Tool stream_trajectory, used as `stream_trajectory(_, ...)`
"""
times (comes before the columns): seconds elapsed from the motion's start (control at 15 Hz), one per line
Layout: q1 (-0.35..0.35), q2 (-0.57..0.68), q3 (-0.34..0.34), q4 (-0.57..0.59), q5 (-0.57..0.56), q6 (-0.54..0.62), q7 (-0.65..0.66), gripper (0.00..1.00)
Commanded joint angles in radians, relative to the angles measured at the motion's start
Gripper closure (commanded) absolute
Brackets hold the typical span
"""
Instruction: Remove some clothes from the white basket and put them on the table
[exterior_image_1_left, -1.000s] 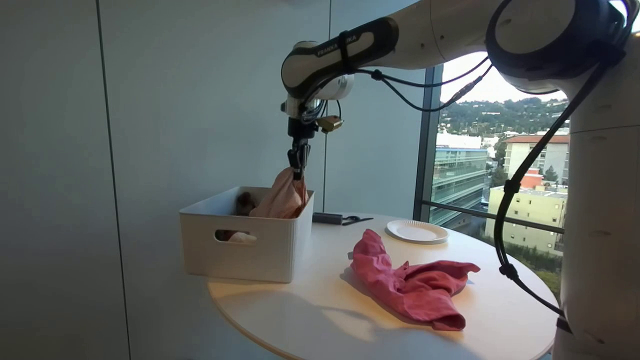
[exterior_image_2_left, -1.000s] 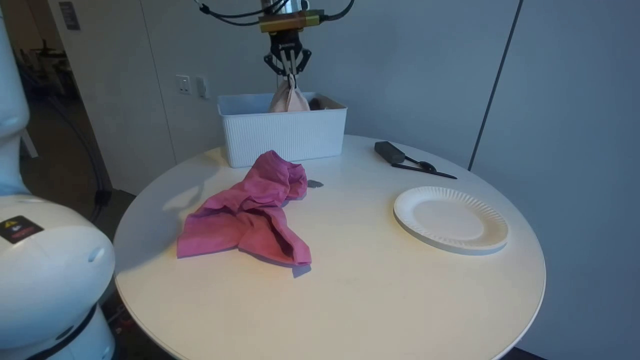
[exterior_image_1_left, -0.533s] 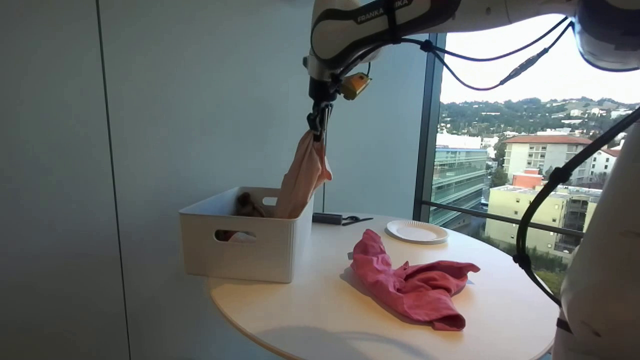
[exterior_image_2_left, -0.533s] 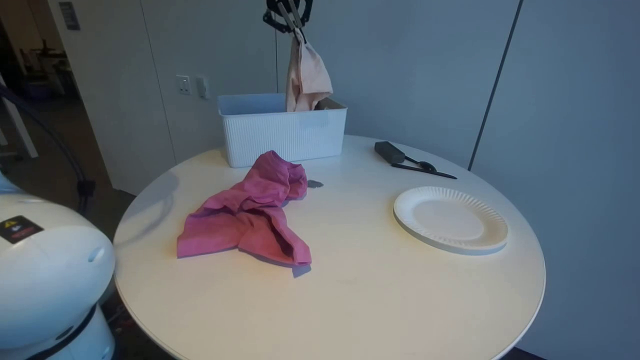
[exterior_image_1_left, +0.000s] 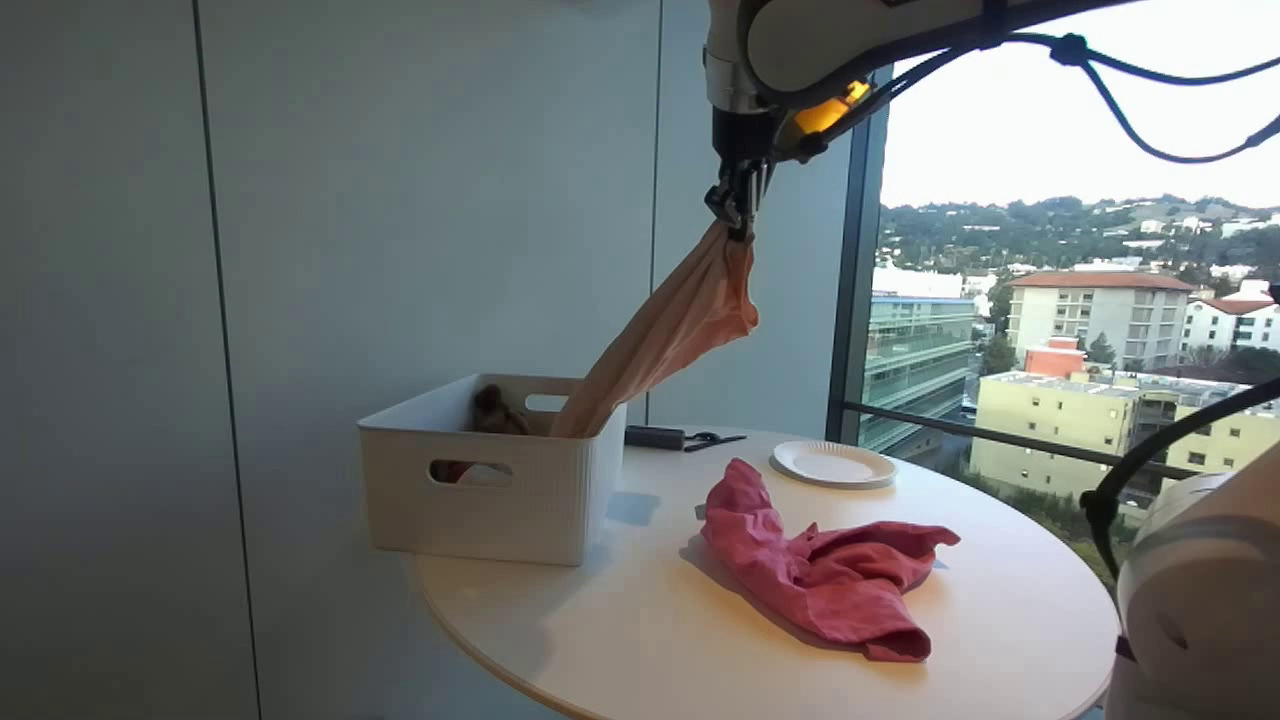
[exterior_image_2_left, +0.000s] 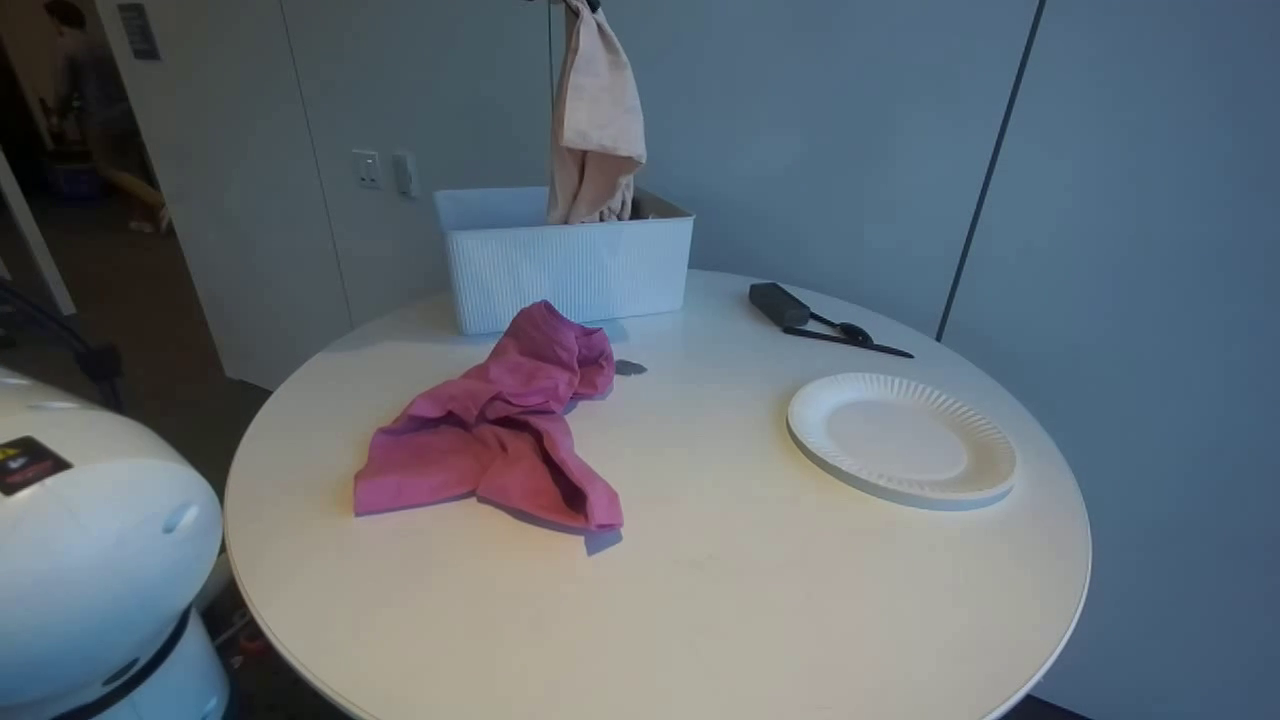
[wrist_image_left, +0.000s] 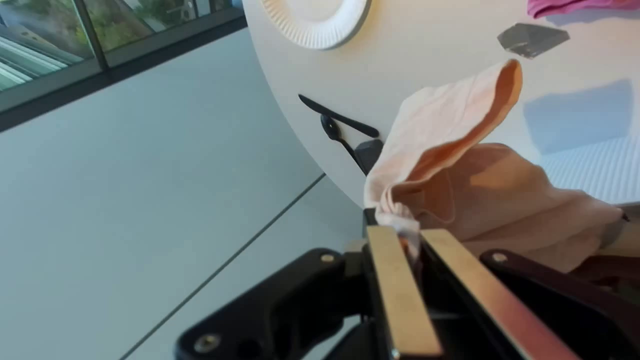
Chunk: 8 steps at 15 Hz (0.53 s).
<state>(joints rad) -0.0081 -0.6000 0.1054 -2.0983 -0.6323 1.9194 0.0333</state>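
Wrist view, peach cloth, pinched in end effector

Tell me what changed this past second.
The gripper, still clamped on the peach cloth, has risen and, in an exterior view, swung rightward past the white basket. More cloth is out; its lower end remains inside. A person has appeared in the background. Basket, pink cloth, plate and cutlery lie unmoved.

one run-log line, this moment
gripper pinches peach cloth | cloth runs down into white basket | pink cloth on table
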Motion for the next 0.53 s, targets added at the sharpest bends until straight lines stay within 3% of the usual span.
stream_trajectory(0.0, -0.031, -0.233, 0.069, -0.158, -0.068, -0.11, 0.149, 0.93)
stream_trajectory(0.47, -0.013, -0.552, 0.2, -0.259, -0.077, -0.402, 0.361, 0.93)
